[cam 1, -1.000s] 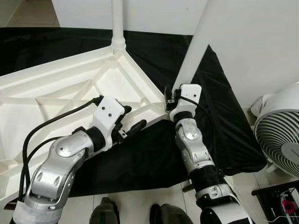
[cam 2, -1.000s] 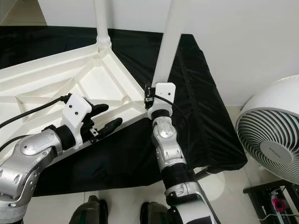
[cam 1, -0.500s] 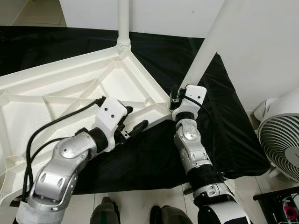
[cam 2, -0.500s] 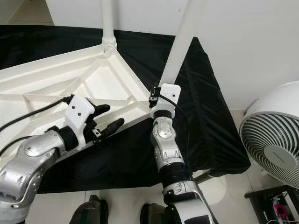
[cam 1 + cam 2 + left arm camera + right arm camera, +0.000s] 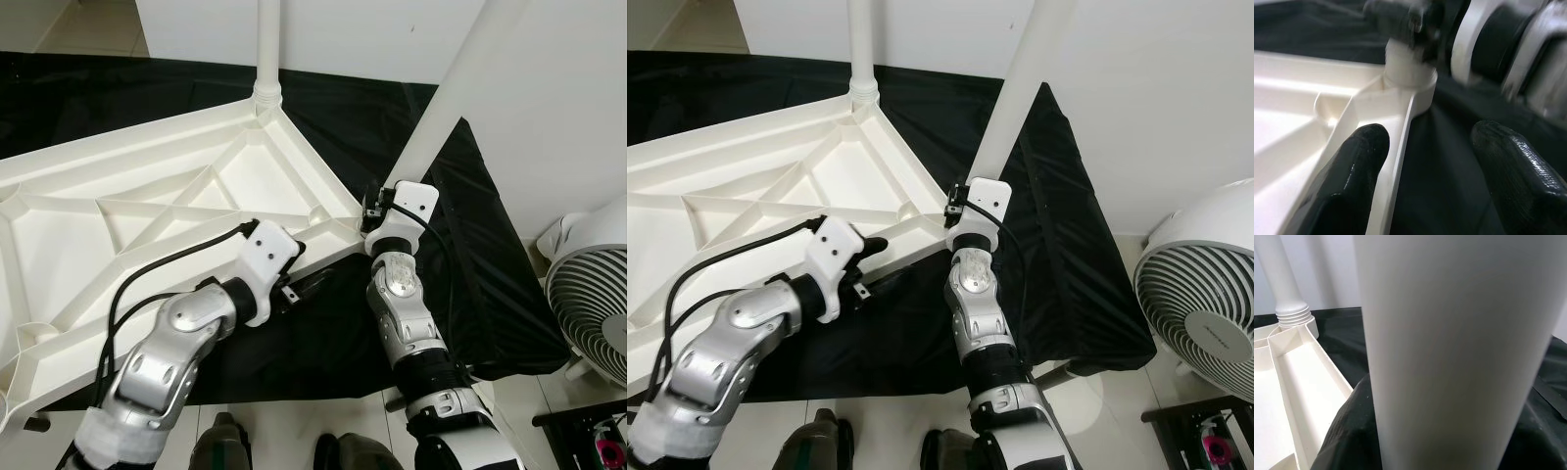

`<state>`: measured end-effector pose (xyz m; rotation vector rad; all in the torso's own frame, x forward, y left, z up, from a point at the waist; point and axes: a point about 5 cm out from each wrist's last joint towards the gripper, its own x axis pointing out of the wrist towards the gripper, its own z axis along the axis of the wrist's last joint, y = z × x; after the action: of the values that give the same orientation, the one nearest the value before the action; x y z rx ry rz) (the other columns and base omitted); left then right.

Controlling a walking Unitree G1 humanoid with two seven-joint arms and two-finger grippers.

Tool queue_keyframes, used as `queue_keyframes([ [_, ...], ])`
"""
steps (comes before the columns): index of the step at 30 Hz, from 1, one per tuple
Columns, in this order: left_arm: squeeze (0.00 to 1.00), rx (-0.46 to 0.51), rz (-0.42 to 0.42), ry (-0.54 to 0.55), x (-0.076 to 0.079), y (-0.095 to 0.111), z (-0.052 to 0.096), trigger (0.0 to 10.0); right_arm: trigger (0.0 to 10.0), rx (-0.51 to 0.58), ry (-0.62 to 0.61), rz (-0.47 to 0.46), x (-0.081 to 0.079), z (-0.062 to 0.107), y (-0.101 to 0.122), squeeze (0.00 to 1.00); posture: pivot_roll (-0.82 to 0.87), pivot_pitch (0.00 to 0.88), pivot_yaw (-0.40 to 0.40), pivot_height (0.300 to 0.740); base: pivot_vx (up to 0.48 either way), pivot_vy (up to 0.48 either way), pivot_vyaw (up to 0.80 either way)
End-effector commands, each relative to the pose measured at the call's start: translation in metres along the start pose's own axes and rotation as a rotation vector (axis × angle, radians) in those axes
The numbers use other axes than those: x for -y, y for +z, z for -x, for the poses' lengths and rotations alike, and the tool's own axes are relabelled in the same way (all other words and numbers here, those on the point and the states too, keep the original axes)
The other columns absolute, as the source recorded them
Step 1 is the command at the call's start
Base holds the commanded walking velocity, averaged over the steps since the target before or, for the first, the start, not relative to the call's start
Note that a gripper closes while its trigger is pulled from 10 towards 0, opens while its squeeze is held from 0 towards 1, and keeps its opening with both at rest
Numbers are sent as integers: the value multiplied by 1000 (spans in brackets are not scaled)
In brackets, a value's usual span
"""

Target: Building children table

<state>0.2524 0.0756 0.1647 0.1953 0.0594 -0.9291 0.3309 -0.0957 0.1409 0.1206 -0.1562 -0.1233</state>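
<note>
In the left eye view, the upturned white children's table (image 5: 147,215) lies on a black cloth (image 5: 470,274) over a work table, one leg (image 5: 267,49) already standing in the far corner socket. Since a second ago the left tool (image 5: 312,287) has slid right along the table's near edge toward the near-right corner, likely to steady it.

In the right eye view, the right tool (image 5: 955,213) stays at that corner, gripping the foot of the second leg (image 5: 1024,78); a fan (image 5: 1205,313) stands well apart on the right.

The left wrist view shows its fingers (image 5: 1352,166) spread wide, straddling the rim.

The right wrist view has the leg close, with the fingers close against it on both sides.
</note>
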Motion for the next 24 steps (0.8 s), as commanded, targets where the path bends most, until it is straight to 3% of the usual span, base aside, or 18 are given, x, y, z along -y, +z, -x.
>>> queue_keyframes([
  [1, 0, 3, -7, 12, 1, 0, -4, 10000, 10000, -176, -57, 38, 17, 13, -36, 1000, 46, 78, -70, 740, 0, 0, 0],
  [6, 0, 14, -15, 0, 1, 1, -8, 10000, 10000, -176, -41, 38, 17, 12, -36, 1000, 39, 76, -69, 740, 0, 0, 0],
  [9, 0, 21, -27, -4, 1, 2, -14, 10000, 10000, -159, 64, 9, 15, 20, -38, 1000, 38, 72, -69, 740, 0, 0, 0],
  [19, 0, 36, -16, -18, 5, 2, -18, 10000, 10000, -94, 202, 15, 25, 22, -30, 1000, 21, 68, -56, 740, 0, 0, 0],
  [20, 0, 38, -15, -21, 5, 3, -18, 10000, 10000, -83, 223, 29, 30, 21, -28, 0, 17, 68, -53, 740, 0, 0, 0],
  [24, 0, 45, -22, -29, 4, 5, -21, 10000, 10000, -82, 315, 38, 39, 16, -25, 0, 11, 67, -47, 740, 0, 0, 0],
])
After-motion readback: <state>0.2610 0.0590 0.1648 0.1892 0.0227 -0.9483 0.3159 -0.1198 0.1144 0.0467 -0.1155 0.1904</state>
